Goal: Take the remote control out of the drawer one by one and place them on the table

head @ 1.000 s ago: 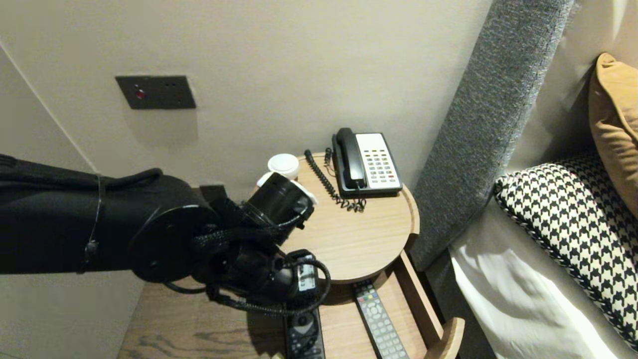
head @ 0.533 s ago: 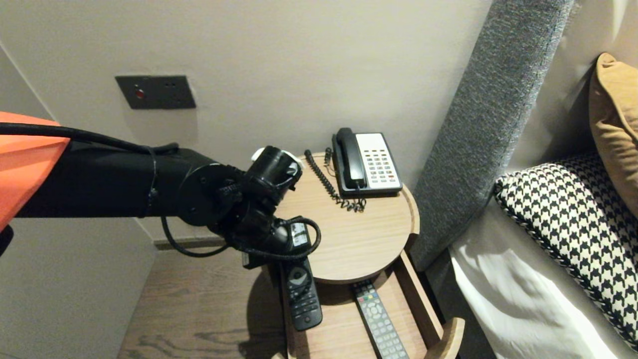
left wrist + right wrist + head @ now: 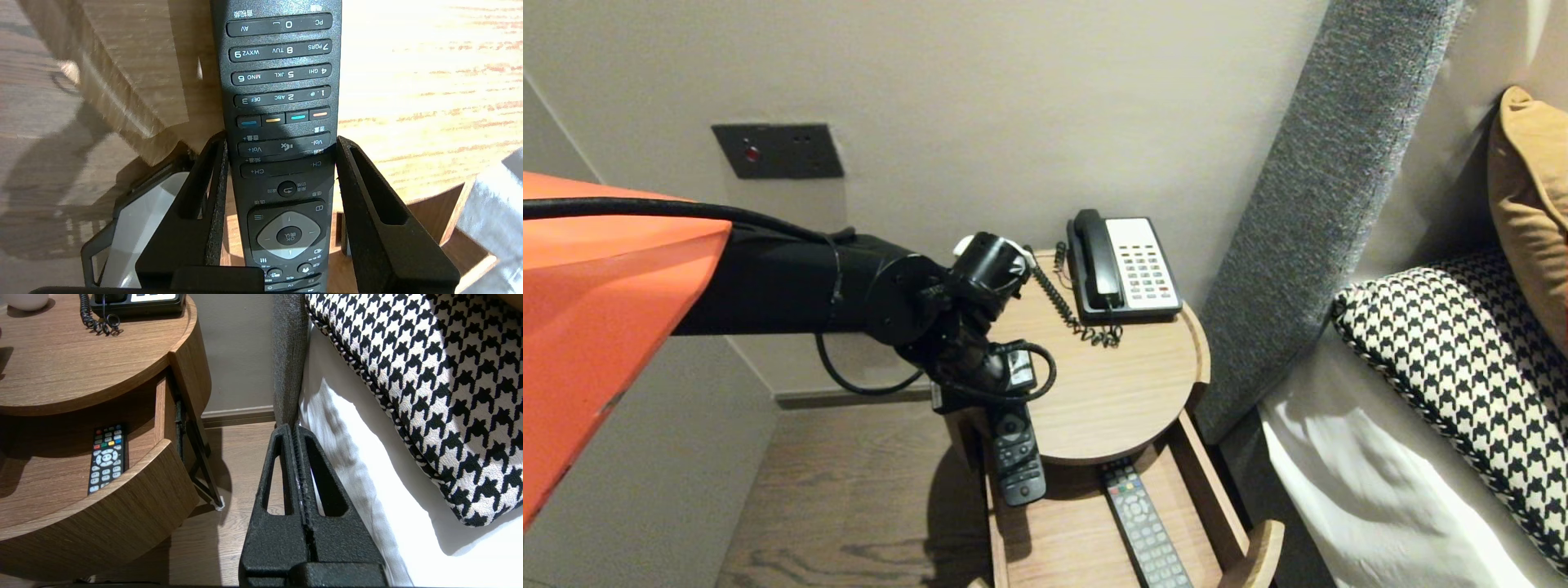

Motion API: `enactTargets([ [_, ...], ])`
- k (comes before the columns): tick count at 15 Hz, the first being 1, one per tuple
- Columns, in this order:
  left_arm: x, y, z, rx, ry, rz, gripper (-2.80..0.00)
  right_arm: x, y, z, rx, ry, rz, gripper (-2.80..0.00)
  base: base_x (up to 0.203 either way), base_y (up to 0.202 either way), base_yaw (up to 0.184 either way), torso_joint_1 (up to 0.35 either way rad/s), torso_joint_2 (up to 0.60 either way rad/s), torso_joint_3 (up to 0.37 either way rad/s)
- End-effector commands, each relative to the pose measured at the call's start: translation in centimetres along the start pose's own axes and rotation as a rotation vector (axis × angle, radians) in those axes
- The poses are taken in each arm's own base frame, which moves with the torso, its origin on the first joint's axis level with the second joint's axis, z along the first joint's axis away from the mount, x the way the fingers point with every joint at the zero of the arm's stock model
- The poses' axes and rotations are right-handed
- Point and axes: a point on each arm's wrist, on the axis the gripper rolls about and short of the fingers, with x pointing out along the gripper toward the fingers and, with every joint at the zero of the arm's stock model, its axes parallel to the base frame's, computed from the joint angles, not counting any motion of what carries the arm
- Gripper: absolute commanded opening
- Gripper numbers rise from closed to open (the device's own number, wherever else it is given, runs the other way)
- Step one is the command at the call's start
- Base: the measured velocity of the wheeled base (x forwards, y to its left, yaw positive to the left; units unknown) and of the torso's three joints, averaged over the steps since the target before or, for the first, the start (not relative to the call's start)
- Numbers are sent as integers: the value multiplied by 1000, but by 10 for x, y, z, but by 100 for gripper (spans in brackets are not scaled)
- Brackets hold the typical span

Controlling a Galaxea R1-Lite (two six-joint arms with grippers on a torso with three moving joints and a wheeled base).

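We are holding the black remote (image 3: 1017, 457) in our left gripper (image 3: 1005, 400), just left of the centre of the head view. The two fingers are pressing on its long sides near the volume and channel buttons, so the gripper is closed around it. The remote is pointing toward the lower edge of the frame. Its free end is hanging over the left part of the open drawer (image 3: 1217, 506), just in front of the round table (image 3: 1111, 392). We cannot tell if it is touching the wood. A second remote (image 3: 1147, 531) is lying flat in the drawer, to the right of the first one and apart from it. A telephone (image 3: 1123, 265) is standing at the back of the table. Our right gripper (image 3: 297, 428) is resting idle beside the white bed sheet (image 3: 347, 457), with its fingers pressed together and nothing between them.
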Motion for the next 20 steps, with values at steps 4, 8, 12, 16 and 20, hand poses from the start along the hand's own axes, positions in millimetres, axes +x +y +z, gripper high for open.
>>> enactTargets([
  [4,11,0,11,-20,-35,32,-280,2,0,-11,0,40,-1,-280,0,0,0,0,0,0],
  [8,10,1,22,-42,-56,29,-280,2,0,-11,0,40,-1,-280,0,0,0,0,0,0],
  [12,12,8,36,-73,-81,35,-280,2,0,-11,0,40,-1,-280,0,0,0,0,0,0],
  [16,17,11,45,-99,-94,39,-280,2,0,-11,0,40,-1,-280,0,0,0,0,0,0],
  [20,25,10,48,-103,-98,44,-280,2,0,-11,0,39,-1,-280,0,0,0,0,0,0],
])
